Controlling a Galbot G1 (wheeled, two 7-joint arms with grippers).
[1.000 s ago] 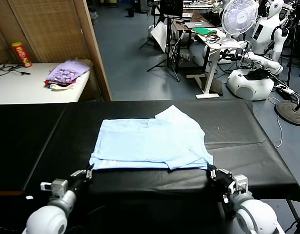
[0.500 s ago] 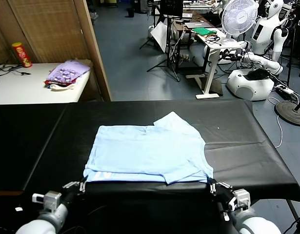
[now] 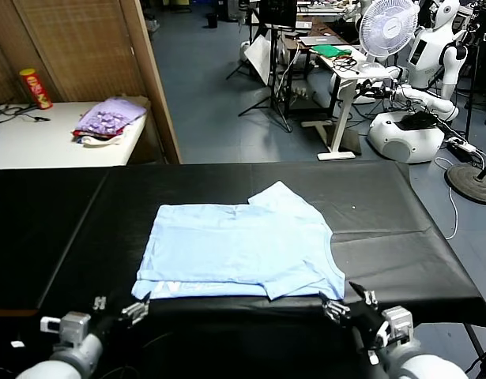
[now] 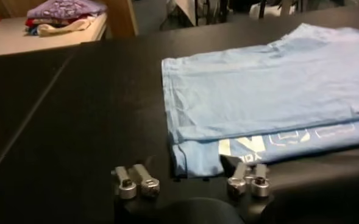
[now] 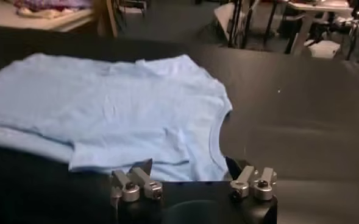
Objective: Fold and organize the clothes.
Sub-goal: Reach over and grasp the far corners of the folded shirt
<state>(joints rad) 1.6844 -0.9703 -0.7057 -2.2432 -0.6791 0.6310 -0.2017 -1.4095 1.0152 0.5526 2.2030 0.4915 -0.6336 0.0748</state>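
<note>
The clothes are one pale blue T-shirt (image 3: 239, 249), lying folded and flat in the middle of the black table (image 3: 385, 205), its near edge close to the table's front. White print (image 4: 246, 145) shows along that near edge. My left gripper (image 3: 120, 308) hangs open just in front of the shirt's near left corner, nothing between its fingers; in its wrist view the gripper (image 4: 191, 176) faces the shirt (image 4: 270, 91). My right gripper (image 3: 349, 306) stands open just off the near right corner. The right wrist view has the gripper (image 5: 192, 179) before the shirt (image 5: 106, 103), apart from it.
A purple patterned cloth heap (image 3: 108, 118) and a red can (image 3: 35, 87) sit on a white table at the far left. A wooden partition (image 3: 152, 79) stands behind the table. A fan (image 3: 387, 28) and a white robot (image 3: 416, 95) are at the back right.
Both grippers opened and let go of the shirt's near corners, then drew back toward me. The shirt's near edge slid slightly forward and settled flat.
</note>
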